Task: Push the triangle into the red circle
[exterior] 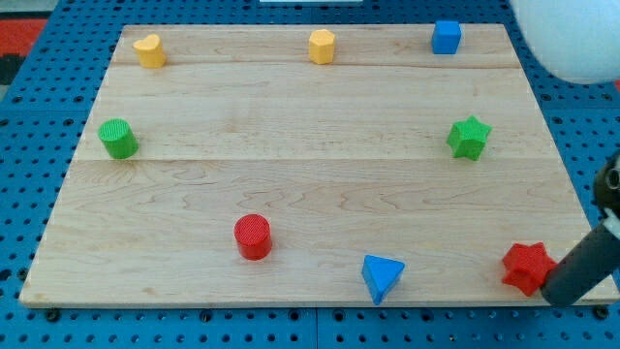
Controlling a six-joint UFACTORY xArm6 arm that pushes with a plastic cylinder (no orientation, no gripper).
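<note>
The blue triangle (382, 277) lies near the board's bottom edge, right of centre. The red circle (253, 237) stands to its left and slightly higher, with a gap of bare wood between them. My rod comes in from the view's right edge and its tip (554, 294) sits at the bottom right corner, right beside the red star (527, 268). The tip is far to the right of the triangle.
A green circle (118, 139) stands at the left, a green star (469, 137) at the right. A yellow heart (148, 50), a yellow hexagon (322, 46) and a blue cube (446, 37) line the top edge. Blue pegboard surrounds the wooden board (310, 155).
</note>
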